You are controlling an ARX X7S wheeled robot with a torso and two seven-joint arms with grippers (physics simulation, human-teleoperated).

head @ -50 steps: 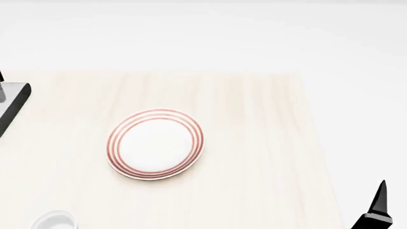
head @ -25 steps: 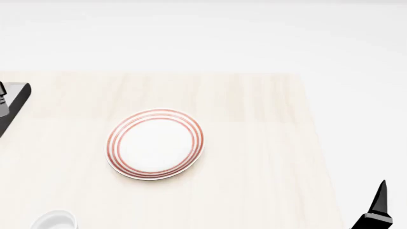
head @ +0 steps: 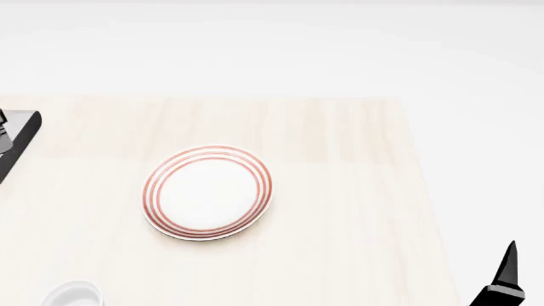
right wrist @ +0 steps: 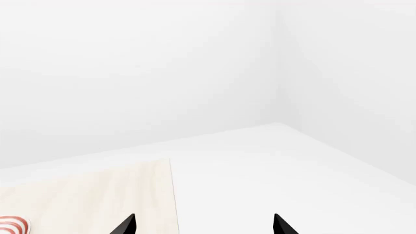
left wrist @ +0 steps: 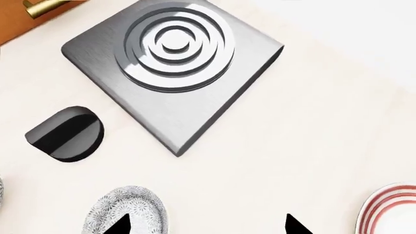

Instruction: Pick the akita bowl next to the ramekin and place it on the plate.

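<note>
The plate point(head: 208, 192), white with red rings, lies mid-table; its rim also shows in the left wrist view point(left wrist: 390, 210) and the right wrist view point(right wrist: 13, 225). The white ramekin point(head: 72, 295) peeks in at the head view's near left edge. An akita bowl point(left wrist: 140, 207) with a grey lacy pattern sits under one fingertip of my open left gripper point(left wrist: 208, 228). The ramekin does not show in that view, so I cannot tell whether this bowl stands next to it. My right gripper point(right wrist: 204, 226) is open and empty, off the table's right edge point(head: 508, 271).
A square steel burner slab point(left wrist: 172, 63) with raised rings and a black knob point(left wrist: 65, 134) lie beyond the bowl. A dark shape point(head: 13, 143) sits at the head view's left edge. The table's right edge point(head: 429, 210) drops to white floor.
The dark shape at the head view's left edge sits in much the same place as before. Plate, ramekin and right gripper have not moved.
</note>
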